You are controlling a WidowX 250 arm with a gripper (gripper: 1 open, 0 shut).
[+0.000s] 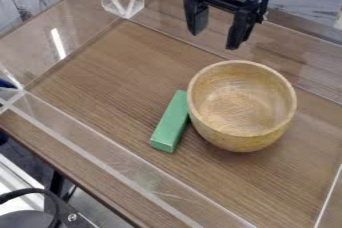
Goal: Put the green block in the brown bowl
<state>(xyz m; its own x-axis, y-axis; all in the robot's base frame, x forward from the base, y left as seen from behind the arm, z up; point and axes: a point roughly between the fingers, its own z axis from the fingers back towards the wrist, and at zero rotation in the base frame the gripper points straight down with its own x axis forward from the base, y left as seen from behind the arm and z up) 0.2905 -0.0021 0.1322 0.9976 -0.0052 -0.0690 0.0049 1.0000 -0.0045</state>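
Figure: 1 arm preparing the reach toward the green block (170,122). The brown bowl (242,105) is serving as landmark throughout. The block is lying flat on the wooden table (94,82), just left of the bowl, its far end close against the bowl's outer wall; whether the 2 are actually touching is hard to judge from this angle. Its long axis is running from the bowl's left flank toward the table's near edge.

The gripper (217,30) is hanging above and behind the bowl, well apart from the block, pointing straight down with its 2 dark fingers (195,18) standing wide apart and nothing between them.

To do this step well, the arm is probably needing to travel toward the viewer and to the bowl's left, then turn the wrist so the fingers are straddling the block's narrow width rather than its length. Descending over the block's near half, away from the bowl, is likely giving the bowl-side finger room and is avoiding a knock against the thick wall. A low, centred closing should be keeping the flat bar from tipping before it is being lifted over the rim.

A clear acrylic wall (80,137) is bordering the table on the bowl's left and near sides.
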